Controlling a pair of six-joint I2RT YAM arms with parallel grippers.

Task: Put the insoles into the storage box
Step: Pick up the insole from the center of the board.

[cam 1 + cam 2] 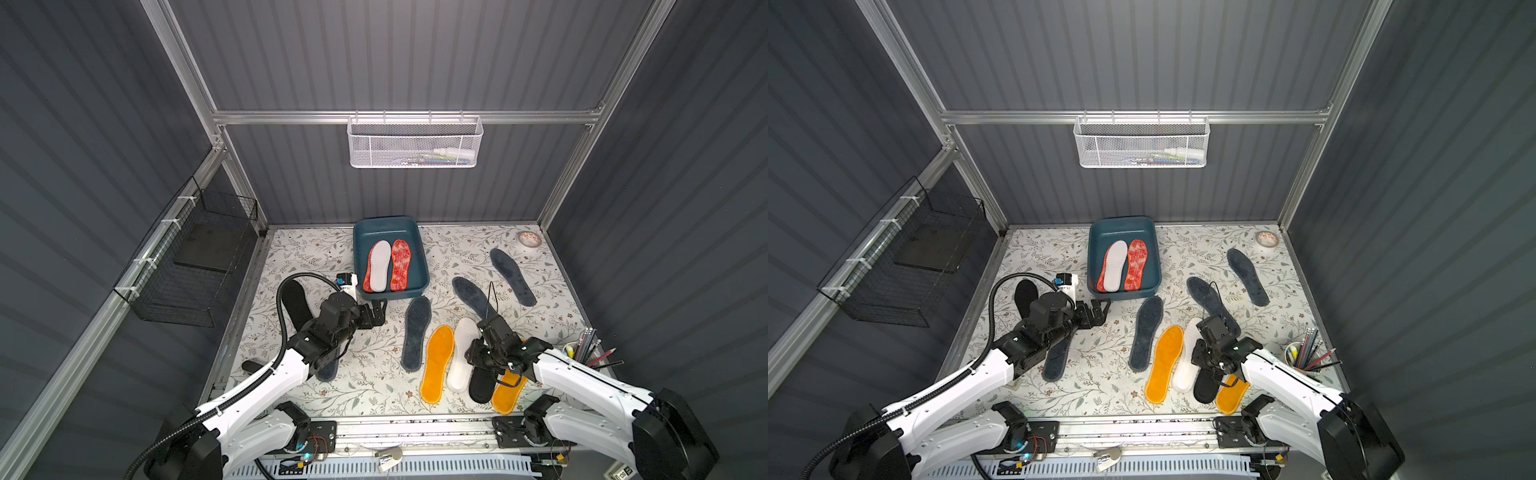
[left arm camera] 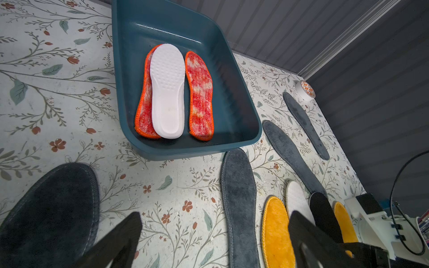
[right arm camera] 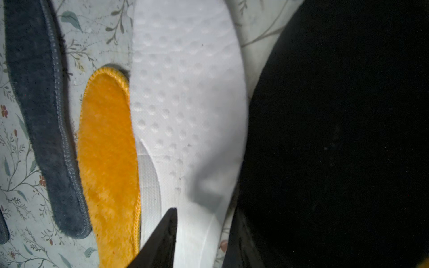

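The teal storage box stands at the back middle and holds a white insole lying partly on a red-orange one, with a second red-orange insole beside them. Several insoles lie on the table: dark grey, orange-yellow, white, black. My right gripper is part open low over the white insole at its edge, and the pad lies flat. In front of the box, my left gripper hangs open over bare table.
A black insole and a dark grey one lie under the left arm. At the right edge stands a pencil cup, with a tape roll at the back right. A white mesh basket and a black wire basket hang on the walls.
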